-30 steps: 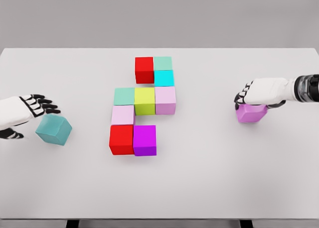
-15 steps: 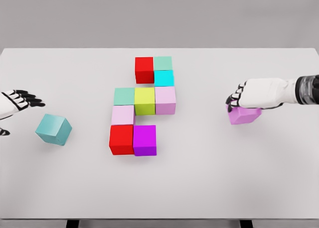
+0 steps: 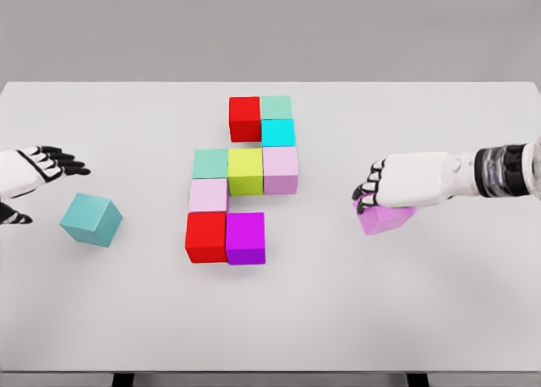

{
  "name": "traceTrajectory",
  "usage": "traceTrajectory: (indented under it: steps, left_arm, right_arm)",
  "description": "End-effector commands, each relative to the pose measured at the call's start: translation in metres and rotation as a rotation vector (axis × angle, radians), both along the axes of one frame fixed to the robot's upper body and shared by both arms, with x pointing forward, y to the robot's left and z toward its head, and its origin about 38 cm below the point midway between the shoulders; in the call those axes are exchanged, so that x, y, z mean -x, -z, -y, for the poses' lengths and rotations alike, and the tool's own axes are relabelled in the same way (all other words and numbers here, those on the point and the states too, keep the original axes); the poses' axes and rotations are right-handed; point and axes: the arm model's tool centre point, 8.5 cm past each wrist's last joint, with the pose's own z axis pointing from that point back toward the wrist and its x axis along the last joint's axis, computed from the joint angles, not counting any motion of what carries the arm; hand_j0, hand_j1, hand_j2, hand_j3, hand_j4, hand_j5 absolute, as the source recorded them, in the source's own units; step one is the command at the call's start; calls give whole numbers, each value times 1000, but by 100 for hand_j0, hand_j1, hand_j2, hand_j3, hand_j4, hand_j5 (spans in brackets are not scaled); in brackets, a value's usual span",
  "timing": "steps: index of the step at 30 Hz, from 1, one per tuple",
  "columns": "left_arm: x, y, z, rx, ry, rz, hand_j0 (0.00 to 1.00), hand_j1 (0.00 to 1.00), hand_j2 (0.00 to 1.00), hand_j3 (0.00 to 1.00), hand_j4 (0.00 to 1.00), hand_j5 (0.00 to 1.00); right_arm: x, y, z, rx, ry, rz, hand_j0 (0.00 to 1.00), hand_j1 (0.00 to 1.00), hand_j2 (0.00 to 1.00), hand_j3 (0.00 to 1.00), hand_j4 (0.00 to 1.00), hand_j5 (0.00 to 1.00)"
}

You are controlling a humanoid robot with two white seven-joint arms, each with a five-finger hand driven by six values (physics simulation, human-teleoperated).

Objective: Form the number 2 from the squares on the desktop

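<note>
Several coloured cubes form a partial figure mid-table: a red cube point(image 3: 244, 118) and a mint cube point(image 3: 276, 107) on top, a cyan cube point(image 3: 278, 133) below, then a green cube point(image 3: 210, 163), a yellow-green cube point(image 3: 245, 171) and a pale pink cube point(image 3: 281, 169), a light pink cube point(image 3: 208, 195), and a red cube point(image 3: 206, 237) beside a magenta cube point(image 3: 245, 237). My right hand point(image 3: 372, 193) is shut on a violet cube point(image 3: 385, 218), right of the figure. A teal cube point(image 3: 91, 220) lies loose at the left. My left hand point(image 3: 42, 169) hovers open, up and left of it.
The white table point(image 3: 338, 319) spans the whole view, with its front edge near the bottom of the picture and two dark legs showing beneath. A grey wall lies behind its far edge.
My right hand has carried the violet cube leftward and nearer, toward the figure. My left hand has drawn back from the teal cube toward the left edge; the teal cube has not moved.
</note>
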Motion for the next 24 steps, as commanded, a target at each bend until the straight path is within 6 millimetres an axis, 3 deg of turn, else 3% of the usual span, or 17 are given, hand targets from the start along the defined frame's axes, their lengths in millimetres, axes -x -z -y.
traceTrajectory:
  steps: [1,8,24]
  left_arm:
    - [3,4,8,-2,26,-9,100,100,100,100,100,100]
    - [4,18,23,48,47,-35,100,100,100,100,100,100]
    - [8,42,34,87,50,-105,100,100,100,100,100,100]
  right_arm:
    - [4,1,-11,-14,-30,-5,70,70,70,70,70,70]
    - [6,3,-28,-54,-62,-27,70,70,70,70,70,70]
    - [8,4,-66,-127,-138,-46,70,70,70,70,70,70]
